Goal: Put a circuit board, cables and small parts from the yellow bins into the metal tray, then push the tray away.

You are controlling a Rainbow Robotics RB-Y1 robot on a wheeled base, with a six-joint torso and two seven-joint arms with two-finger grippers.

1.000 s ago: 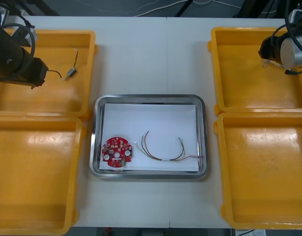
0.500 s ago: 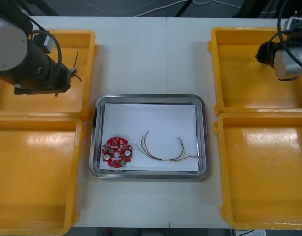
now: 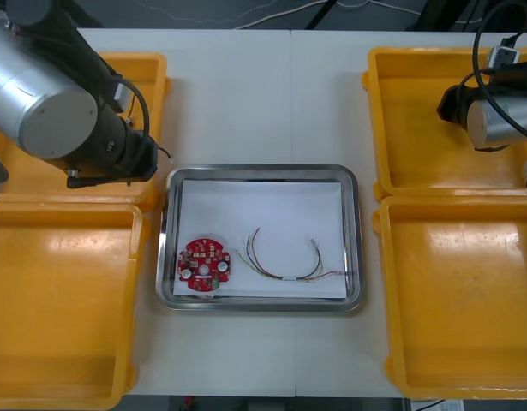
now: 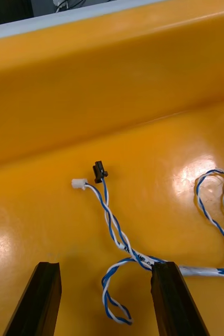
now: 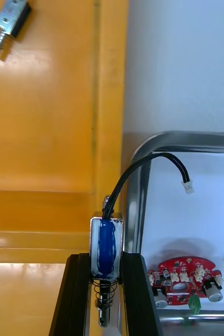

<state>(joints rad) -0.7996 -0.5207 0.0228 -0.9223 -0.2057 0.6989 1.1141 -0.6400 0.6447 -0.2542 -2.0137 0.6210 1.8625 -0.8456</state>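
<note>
Our left gripper (image 5: 106,262) clamps a small metal part (image 5: 106,245) (beside the tray (image 5: 134,210)); right gripper (image 4: 104,273) gapes over a cropped blue-white cable (image 4: 114,231).

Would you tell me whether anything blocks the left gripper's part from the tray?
Nothing visible does: the left gripper holds the small metal part just beside the metal tray's rim, and the white floor there is bare.

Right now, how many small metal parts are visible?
2. One small metal part is clamped in the left gripper over the yellow bin rim, beside the metal tray; the other part lies in that bin. More may be hidden.
</note>
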